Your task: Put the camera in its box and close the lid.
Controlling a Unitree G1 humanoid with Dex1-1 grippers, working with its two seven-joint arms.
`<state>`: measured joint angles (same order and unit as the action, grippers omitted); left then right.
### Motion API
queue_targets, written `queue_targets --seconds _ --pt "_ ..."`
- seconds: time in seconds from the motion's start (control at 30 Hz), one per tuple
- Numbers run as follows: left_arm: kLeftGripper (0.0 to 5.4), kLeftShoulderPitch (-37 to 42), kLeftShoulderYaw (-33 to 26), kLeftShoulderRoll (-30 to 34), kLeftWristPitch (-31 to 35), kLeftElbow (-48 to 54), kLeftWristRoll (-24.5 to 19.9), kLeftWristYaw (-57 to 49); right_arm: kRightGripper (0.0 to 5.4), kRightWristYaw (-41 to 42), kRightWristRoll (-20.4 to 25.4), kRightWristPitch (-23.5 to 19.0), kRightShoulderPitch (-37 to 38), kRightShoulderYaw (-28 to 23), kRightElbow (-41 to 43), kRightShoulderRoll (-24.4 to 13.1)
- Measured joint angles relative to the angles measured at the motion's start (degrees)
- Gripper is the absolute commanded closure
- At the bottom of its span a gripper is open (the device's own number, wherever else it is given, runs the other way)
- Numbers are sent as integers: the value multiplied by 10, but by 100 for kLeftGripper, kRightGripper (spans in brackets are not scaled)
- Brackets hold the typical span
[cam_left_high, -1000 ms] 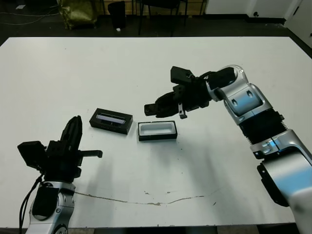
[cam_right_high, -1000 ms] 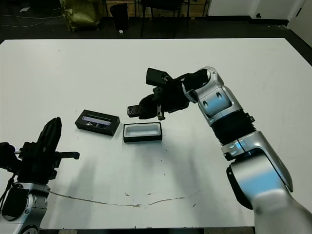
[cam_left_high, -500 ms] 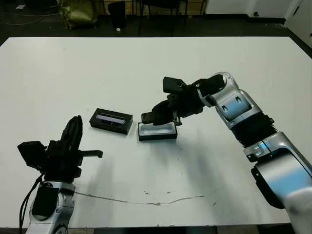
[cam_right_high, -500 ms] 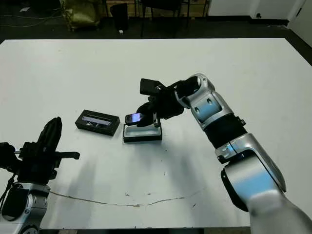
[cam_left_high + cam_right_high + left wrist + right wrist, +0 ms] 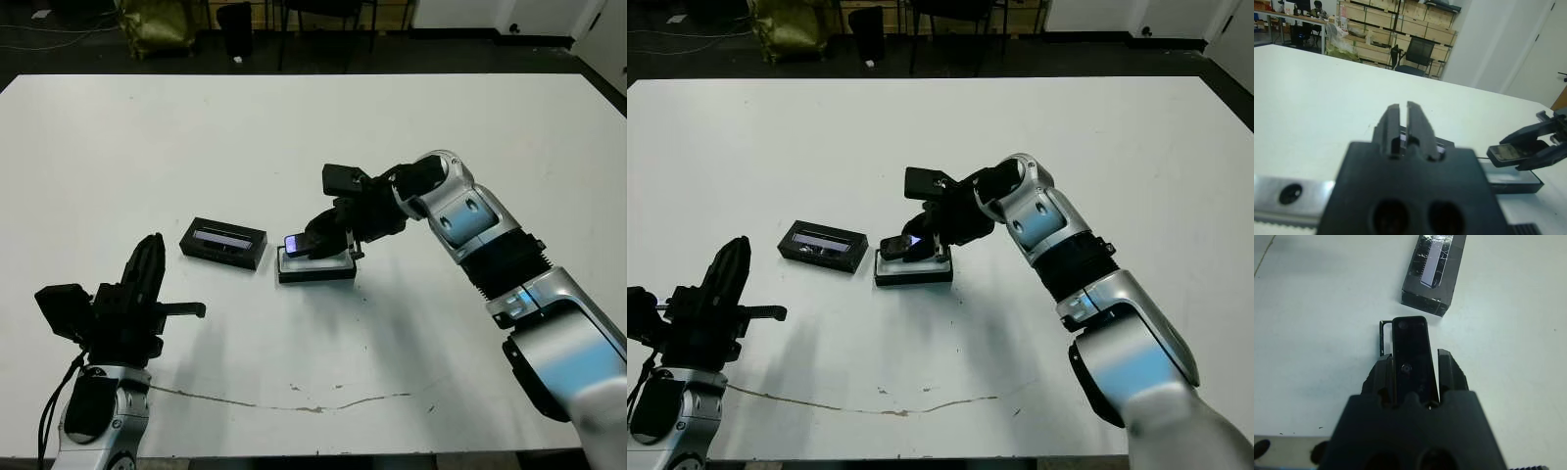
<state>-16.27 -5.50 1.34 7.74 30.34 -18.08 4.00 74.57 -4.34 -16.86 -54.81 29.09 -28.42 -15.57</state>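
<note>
The box (image 5: pixel 315 265), a black tray with white lining, sits at the table's middle. Directly over its left half my right gripper (image 5: pixel 329 239) is shut on the camera (image 5: pixel 305 243), a slim black bar tilted with its left end low, close to the lining. From the right wrist, the camera (image 5: pixel 1412 360) runs between the fingers and hides most of the box (image 5: pixel 1381 338). The lid (image 5: pixel 223 242), black with a silvery-blue strip, lies just left of the box. My left gripper (image 5: pixel 148 266) is shut and holds nothing, near the front left, well away from the lid.
A thin dark crack (image 5: pixel 294 399) runs across the table near its front edge. Beyond the far edge stand a yellow bag (image 5: pixel 157 24) and chair legs (image 5: pixel 313 29) on a dark floor. Shelves of cartons (image 5: pixel 1396 19) show in the left wrist view.
My right gripper has lowered the camera, from higher above the box's left half to just over it. The left arm has not moved.
</note>
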Motion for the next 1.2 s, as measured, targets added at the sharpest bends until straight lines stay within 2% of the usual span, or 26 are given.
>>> queue_targets --seconds 0.27,1.2 --pt "540 -11 1 0 -1 1 1 0 465 1 -5 13 10 5 0 2" --pt "540 -24 6 0 -20 2 5 4 466 -6 -15 9 13 11 -2 5"
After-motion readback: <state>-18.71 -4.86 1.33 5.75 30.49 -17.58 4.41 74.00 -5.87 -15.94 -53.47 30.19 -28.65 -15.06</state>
